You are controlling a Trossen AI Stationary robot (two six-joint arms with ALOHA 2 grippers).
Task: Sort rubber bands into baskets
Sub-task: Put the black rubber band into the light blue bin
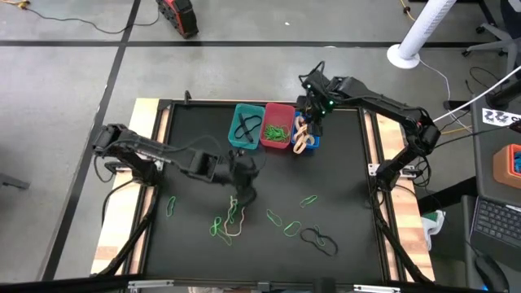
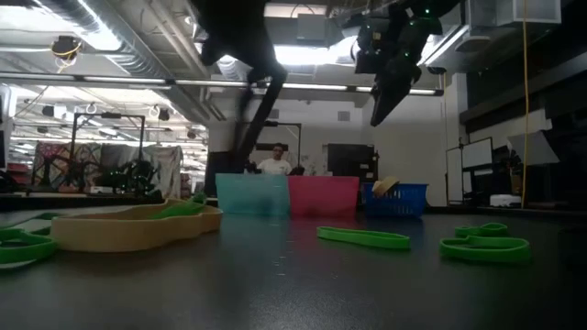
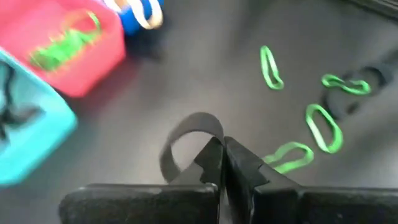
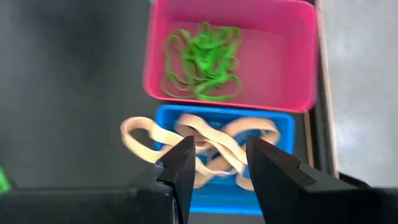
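A black mat point(image 1: 342, 175) covers a wooden table point(image 1: 146, 110) on a grey floor. Beyond it stand a white fan base point(image 1: 404, 55) and a red-and-black case point(image 1: 178, 15); a laptop keyboard point(image 1: 496, 218) sits nearby. A person point(image 2: 271, 162) stands in the workshop behind.

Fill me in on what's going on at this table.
Rubber bands are being sorted by colour. The left gripper is shut on a black band above the mat. The right gripper hangs open over the blue basket of tan bands. Green ones fill the red basket; more lie loose on the mat.
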